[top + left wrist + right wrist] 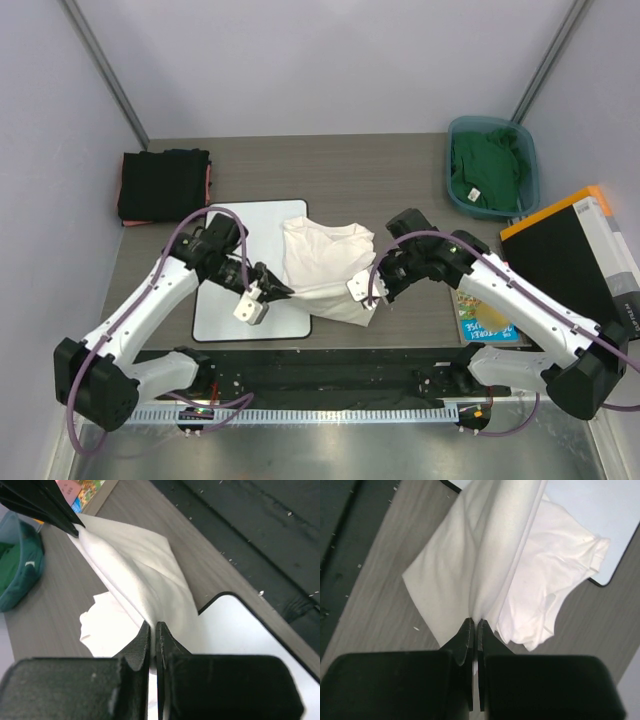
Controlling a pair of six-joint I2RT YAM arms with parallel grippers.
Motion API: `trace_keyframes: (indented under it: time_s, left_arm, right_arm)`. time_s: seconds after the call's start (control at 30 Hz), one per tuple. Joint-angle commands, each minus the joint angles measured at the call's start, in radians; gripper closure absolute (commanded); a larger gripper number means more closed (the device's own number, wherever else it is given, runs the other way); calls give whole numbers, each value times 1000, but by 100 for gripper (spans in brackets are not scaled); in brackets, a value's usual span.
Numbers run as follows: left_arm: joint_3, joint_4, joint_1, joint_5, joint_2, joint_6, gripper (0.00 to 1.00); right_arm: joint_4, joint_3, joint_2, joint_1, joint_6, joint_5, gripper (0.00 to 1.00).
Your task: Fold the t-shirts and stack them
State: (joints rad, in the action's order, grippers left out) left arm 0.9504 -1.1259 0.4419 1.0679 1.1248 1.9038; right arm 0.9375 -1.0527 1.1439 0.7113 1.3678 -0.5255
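– Grey wood makes the table (400, 190). Pale purple walls (300, 60) stand round it, with a metal pole (105, 70) in each back corner

– What lies in the middle?

– One white shirt (325, 265). It sits partly on a white board (225, 310) with a black rim and partly on the bare wood

– Who has hold of it?

– Both claws. The left claw (283, 293) is pinched tight on the near left edge of the cloth. The right claw (375, 297) is pinched tight on the near right edge. The cloth runs in a raised fold from one claw to the other

– Is there room to move?

– Yes, the back middle of the table is bare. The sides are fuller. The front edge of the table is close to both claws, and the board comes near that edge too

– What fills the sides?

– A pile of black shirts (163, 185) sits in the back left corner, with a bit of pink showing on its right side. A blue tub (455, 195) sits in the back right corner with a green shirt (487, 170) inside. A black and orange box (575, 260) stands at the right edge, and a picture book (485, 320) lies just in front of it

– How many of each?

– Two claws, one white shirt, one green shirt, one board, one tub, one box and one book. There is one black pile, but I cannot tell how many shirts are in it
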Motion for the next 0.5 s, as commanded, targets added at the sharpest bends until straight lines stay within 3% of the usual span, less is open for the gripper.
trace_keyframes:
  time_s: [0.0, 0.47]
  left_arm:
    - [56, 123, -19, -19, 55, -48, 100]
    - [117, 386, -152, -45, 280, -34, 100]
  right_arm:
    - [-78, -43, 20, -32, 47, 140, 99]
    - [-345, -24, 143, -104, 120, 208, 99]
